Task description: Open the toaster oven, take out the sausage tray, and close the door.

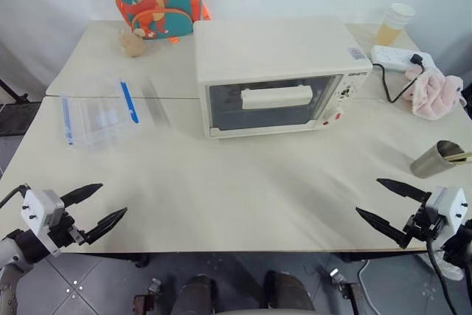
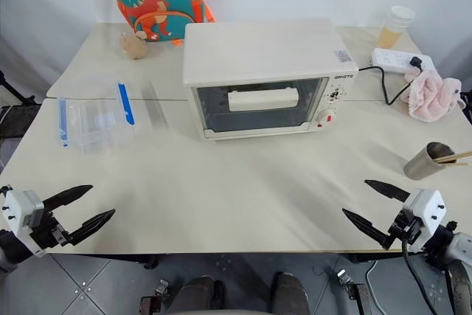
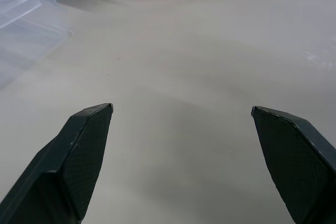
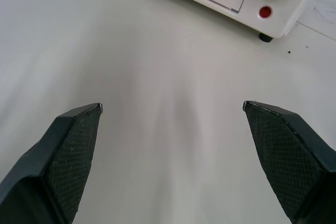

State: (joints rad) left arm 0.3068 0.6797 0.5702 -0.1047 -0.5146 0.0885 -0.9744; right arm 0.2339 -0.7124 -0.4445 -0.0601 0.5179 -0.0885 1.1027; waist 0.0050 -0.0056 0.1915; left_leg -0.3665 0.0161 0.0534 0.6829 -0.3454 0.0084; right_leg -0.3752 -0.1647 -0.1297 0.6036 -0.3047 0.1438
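Toaster oven standing at the middle back of the surface, door shut, bar handle across the glass. Sausage tray not discernible through the dark glass. Left pincer spread wide, empty, at the near edge well left of the oven. Right pincer spread wide, empty, near edge, right of the oven. Clear plastic box just left of the oven.

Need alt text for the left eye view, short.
A cream toaster oven with its glass door shut sits mid-table, a clear plastic box to its left and a metal cup to its right. At the near table edge, the left end effector and right end effector are open and empty.
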